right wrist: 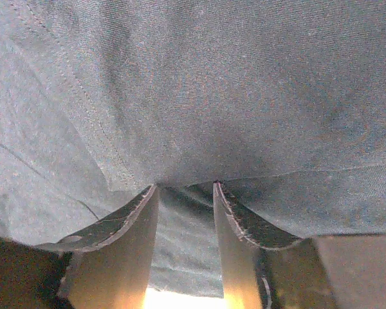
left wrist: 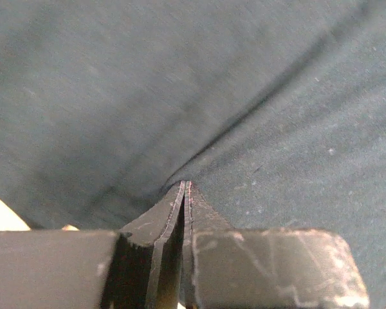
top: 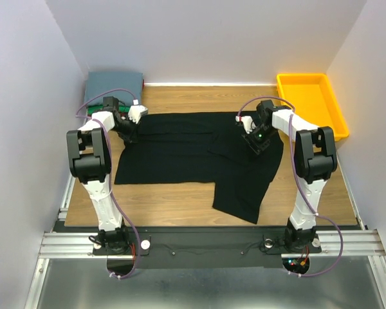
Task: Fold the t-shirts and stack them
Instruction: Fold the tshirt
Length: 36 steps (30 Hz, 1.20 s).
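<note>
Pinching the black t-shirt [top: 180, 154] on the counter [top: 174, 199], we find our left gripper [left wrist: 185, 185] clamped on its cloth | right gripper [right wrist: 184, 187]: jaws apart, tips against the same shirt

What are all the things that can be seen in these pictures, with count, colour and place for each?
black t-shirt: one, black, spread over the table's middle.
folded t-shirts: one stack, slate grey-blue on top, green and red edges below, far left corner.
bin: one, yellow, far right corner.
table: one, brown wood, under the shirts.
left arm: one, white and black, jaws shut on the black t-shirt's far left edge.
right arm: one, white and black, jaws apart, on the t-shirt's far right part.
</note>
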Each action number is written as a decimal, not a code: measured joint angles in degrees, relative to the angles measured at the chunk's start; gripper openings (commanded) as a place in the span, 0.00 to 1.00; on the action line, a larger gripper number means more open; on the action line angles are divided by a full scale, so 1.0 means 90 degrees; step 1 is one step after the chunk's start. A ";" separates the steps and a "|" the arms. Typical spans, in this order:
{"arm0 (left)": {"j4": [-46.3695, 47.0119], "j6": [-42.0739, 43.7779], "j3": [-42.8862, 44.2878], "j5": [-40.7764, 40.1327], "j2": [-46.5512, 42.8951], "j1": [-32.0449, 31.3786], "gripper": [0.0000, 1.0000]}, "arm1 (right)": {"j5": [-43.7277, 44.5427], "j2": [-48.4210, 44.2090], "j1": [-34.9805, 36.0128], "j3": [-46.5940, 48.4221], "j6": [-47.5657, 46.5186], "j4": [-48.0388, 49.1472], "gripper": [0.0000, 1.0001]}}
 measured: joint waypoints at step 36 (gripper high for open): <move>-0.0680 0.1783 -0.4053 -0.0245 -0.5008 0.0153 0.39 | 0.0923 -0.3410 0.0002 -0.3638 -0.1345 0.0398 0.56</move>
